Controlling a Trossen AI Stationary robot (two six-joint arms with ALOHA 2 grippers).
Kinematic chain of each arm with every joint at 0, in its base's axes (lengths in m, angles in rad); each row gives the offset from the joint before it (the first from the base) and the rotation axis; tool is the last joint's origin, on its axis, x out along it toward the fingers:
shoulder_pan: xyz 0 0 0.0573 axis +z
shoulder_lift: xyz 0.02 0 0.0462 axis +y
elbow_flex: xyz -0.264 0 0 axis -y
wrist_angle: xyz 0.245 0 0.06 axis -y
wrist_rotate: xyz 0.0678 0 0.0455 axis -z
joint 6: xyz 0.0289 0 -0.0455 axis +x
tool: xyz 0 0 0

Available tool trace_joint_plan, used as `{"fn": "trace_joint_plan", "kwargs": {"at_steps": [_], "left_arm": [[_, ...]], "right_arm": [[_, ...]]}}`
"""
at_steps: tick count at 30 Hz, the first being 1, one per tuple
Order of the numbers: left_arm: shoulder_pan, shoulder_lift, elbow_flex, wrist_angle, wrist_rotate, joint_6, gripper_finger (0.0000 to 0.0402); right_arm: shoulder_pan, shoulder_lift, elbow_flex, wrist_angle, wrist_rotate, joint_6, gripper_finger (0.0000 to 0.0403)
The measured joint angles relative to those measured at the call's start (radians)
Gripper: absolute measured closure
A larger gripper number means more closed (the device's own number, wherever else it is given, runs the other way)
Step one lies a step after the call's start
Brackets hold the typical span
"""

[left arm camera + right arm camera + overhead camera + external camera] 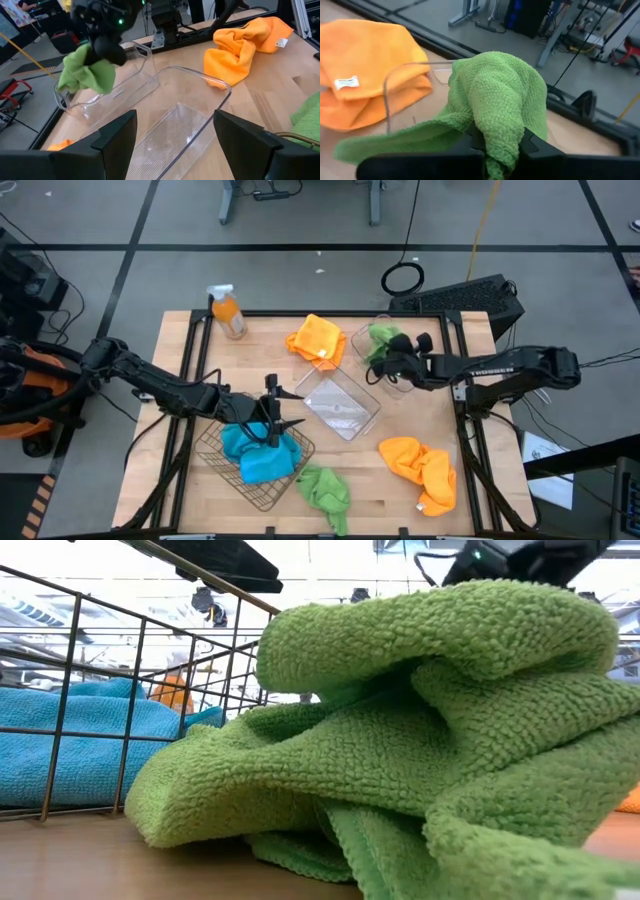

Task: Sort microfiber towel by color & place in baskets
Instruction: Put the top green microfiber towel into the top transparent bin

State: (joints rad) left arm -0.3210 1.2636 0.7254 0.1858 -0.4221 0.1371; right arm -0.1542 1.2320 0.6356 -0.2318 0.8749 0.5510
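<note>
The sorting stood roughly half done. The wire basket point(262, 465), at about seven o'clock on the surface point(390, 480), already held blue cloth point(258, 450), though whether one towel or two lay in it could not be told from above. The left claw point(272, 415) hung over that basket with its fingers spread and nothing between them. The right claw point(385, 360), at about one o'clock, was clenched on a green towel point(495, 95) and held it over the far clear tub point(100, 95), not yet released. The near clear tub point(342, 406) at the centre had nothing in it. Three towels were left loose on the surface: a second green towel point(324, 488) at six o'clock just beside the wire basket, an orange towel point(318, 338) at twelve o'clock, and another orange towel point(422, 464) at four o'clock. By the look of it, the orange pair would fall to the centre tub.
</note>
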Motion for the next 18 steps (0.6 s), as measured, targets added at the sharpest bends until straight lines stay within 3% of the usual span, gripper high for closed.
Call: {"fn": "trace_joint_plan", "kwargs": {"at_steps": [7, 18], "left_arm": [[0.000, 0.000, 0.000, 0.014, 0.000, 0.000, 0.0132], [0.000, 0.000, 0.000, 0.017, 0.000, -0.001, 0.0132]], "right_arm": [[-0.044, 0.002, -0.139, 0.274, -0.019, 0.014, 0.0376], [-0.101, 0.014, -0.160, 0.313, -0.071, 0.016, 0.0374]]}}
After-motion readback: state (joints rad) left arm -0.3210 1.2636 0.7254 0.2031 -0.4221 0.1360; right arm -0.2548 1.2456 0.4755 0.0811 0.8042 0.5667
